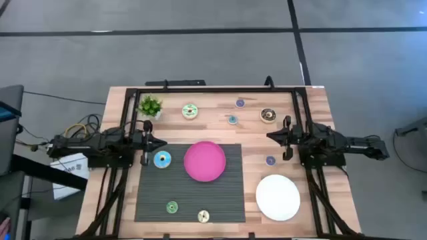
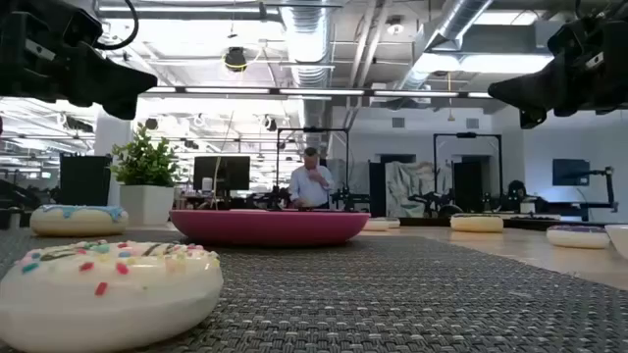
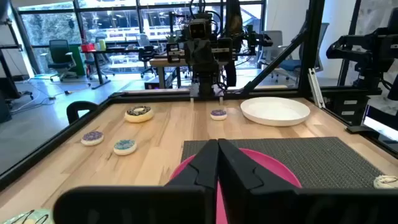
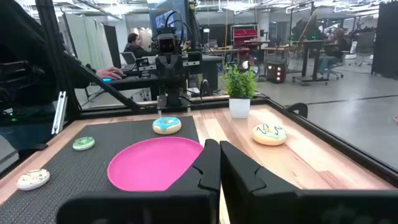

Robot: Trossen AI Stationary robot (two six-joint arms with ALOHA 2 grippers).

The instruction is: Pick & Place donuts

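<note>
A pale wooden table [image 1: 220, 100] fills the middle of the high view, with a dark grey ribbed mat [image 1: 190, 193] covering its lower centre. On the mat's upper edge sits a round pink plate [image 1: 204, 161], and to the lower right, on bare wood, a round white plate [image 1: 277, 197]. The left arm's gripper [image 1: 151, 142] rests at the table's left edge, its fingers closed together and holding nothing, as the left wrist view shows; the right arm's gripper [image 1: 275, 137] rests at the right edge, fingers likewise pressed shut and empty. A small green potted plant [image 1: 150, 106] stands in the upper left corner of the table. The small toy ring donuts are scattered: a blue-iced one [image 1: 162, 159] on the mat just left of the pink plate, a cream one with green stripes [image 1: 190, 111] beside the plant, a chocolate-brown one [image 1: 268, 115] at upper right, a green one [image 1: 172, 207] and a cream sprinkled one [image 1: 203, 216] along the mat's lower edge, a purple one [image 1: 240, 103] near the top edge, a small blue one [image 1: 232, 120] below it, and another purple one [image 1: 270, 161] above the white plate.
</note>
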